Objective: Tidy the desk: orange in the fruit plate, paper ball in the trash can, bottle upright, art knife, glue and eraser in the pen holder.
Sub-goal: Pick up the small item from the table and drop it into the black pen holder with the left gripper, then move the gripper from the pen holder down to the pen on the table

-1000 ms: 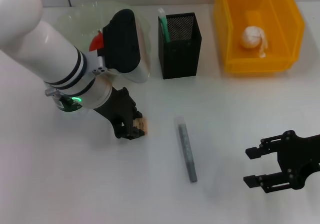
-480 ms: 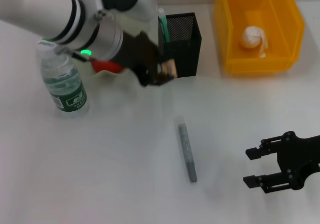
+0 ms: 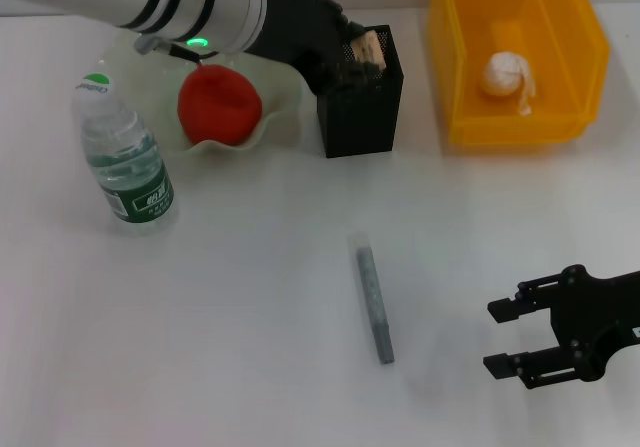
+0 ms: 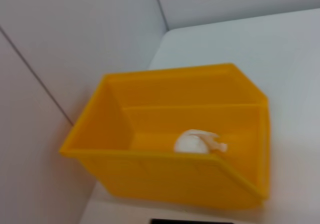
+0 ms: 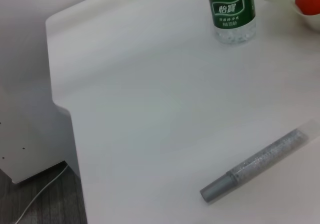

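Observation:
My left gripper (image 3: 358, 53) is shut on a tan eraser (image 3: 371, 44) and holds it over the open top of the black mesh pen holder (image 3: 362, 107). The orange (image 3: 218, 105), reddish in colour, lies in the wavy pale fruit plate (image 3: 275, 127). The bottle (image 3: 124, 155) stands upright at the left. A grey stick-shaped item (image 3: 372, 299), art knife or glue, lies on the table's middle; it also shows in the right wrist view (image 5: 255, 166). The paper ball (image 3: 505, 75) lies in the yellow bin (image 3: 455, 87). My right gripper (image 3: 492, 338) is open and empty at the front right.
The left wrist view shows the yellow bin (image 4: 150, 179) with the paper ball (image 4: 197, 141) inside. The right wrist view shows the bottle (image 5: 231, 11), the table's edge and the floor beyond it.
My left gripper lifted the eraser from the table left of the grey stick and carried it back and to the right, to above the pen holder. The right arm stayed still.

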Available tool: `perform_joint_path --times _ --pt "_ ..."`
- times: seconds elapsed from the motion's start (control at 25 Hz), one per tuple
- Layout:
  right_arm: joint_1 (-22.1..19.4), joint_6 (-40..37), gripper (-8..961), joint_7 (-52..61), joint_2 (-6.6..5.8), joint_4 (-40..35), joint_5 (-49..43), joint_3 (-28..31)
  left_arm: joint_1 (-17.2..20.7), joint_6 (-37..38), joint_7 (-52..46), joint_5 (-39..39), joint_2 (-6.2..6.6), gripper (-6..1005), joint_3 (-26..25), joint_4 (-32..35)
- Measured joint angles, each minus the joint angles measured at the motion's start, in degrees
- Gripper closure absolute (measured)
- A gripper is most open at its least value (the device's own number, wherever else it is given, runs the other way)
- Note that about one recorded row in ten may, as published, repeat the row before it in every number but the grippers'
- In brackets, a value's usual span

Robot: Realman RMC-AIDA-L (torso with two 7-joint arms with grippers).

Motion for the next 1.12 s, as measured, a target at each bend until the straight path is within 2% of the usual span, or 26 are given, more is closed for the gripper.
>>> perform_joint_path --times 0.12,0.4,0.48,0.76,0.84,0.88,0.92,0.96,1.0,1.04,1.12 --pt "0.1 0.0 336 0.0 0.03 0.1 0.0 0.0 -2.0 -7.3 -0.4 0.0 -0.01 575 -0.1 -4.6" --pt "0.1 -0.2 345 0.0 0.04 0.1 0.0 0.0 -3.5 -10.8 -0.1 0.0 -0.05 566 0.3 -8.6" --pt "0.1 -0.3 347 0.1 0.02 0.1 0.0 0.0 -3.2 -13.6 -0.3 0.1 -0.08 563 2.5 -8.8" --pt "0.1 -0.1 356 0.8 -0.02 0.0 0.0 0.0 -3.2 -13.7 -0.5 0.0 -0.08 554 2.5 -8.8" --pt "0.1 -0.2 359 1.6 -0.02 -0.3 0.1 0.2 -3.2 -13.6 -0.5 0.0 -0.08 470 2.6 -8.7" --pt "0.1 -0.3 360 2.3 -0.06 -0.5 0.3 0.4 -2.0 -11.6 -0.4 -1.7 -0.07 427 2.6 -5.8" --pt "0.1 -0.3 361 2.3 -0.06 -0.5 0.3 0.4 -2.0 -11.6 -0.4 -1.7 -0.07 385 2.6 -5.8" --pt "0.0 -0.6 362 5.0 -0.13 -1.8 1.6 0.8 0.2 -9.0 0.5 -5.4 0.16 343 2.3 -1.7" --pt "0.0 -0.6 364 5.0 -0.13 -1.8 1.6 0.8 0.2 -9.0 0.5 -5.4 0.16 318 2.3 -1.7" --pt "-0.1 -0.6 365 6.6 -0.19 -3.0 2.1 1.2 3.1 -6.4 2.6 -10.4 0.42 293 1.5 2.7" --pt "-0.3 -0.7 368 11.1 -0.2 -6.8 2.5 1.9 6.3 -2.7 6.3 -17.1 0.56 243 -0.2 6.2"
